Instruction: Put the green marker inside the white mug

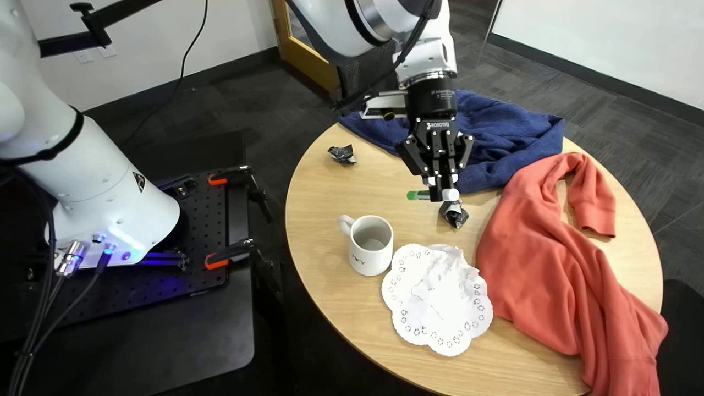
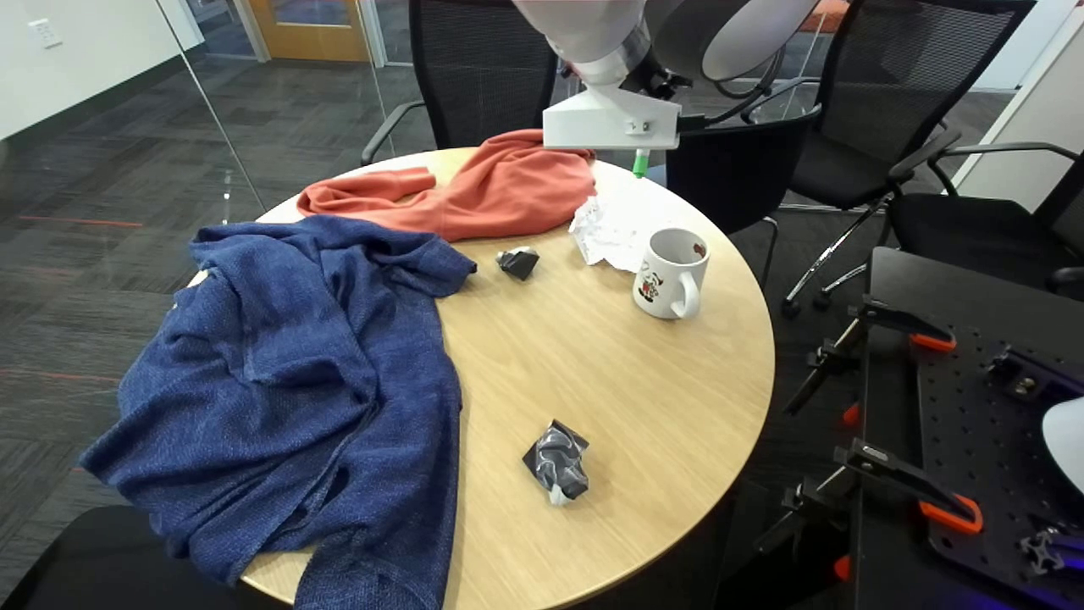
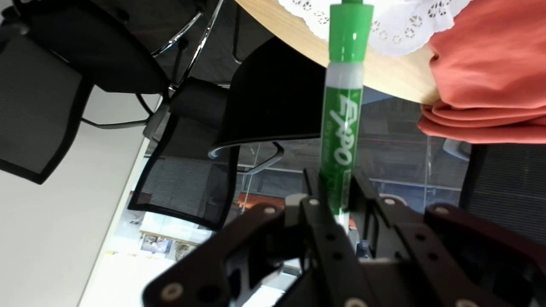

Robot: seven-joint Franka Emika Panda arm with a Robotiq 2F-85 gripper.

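The green marker is clamped across its rear part between the two black fingers of my gripper in the wrist view. In an exterior view my gripper points down above the table, with the marker's green cap sticking out sideways, roughly level. Only the marker's green tip shows below the wrist camera mount in an exterior view, where the fingers are hidden. The white mug stands upright on the table, apart from the marker; it also shows with its handle. The mug is out of the wrist view.
A white lacy doily lies beside the mug. An orange garment and a blue garment cover parts of the round table. Small black crumpled wrappers lie there too, including one below my gripper.
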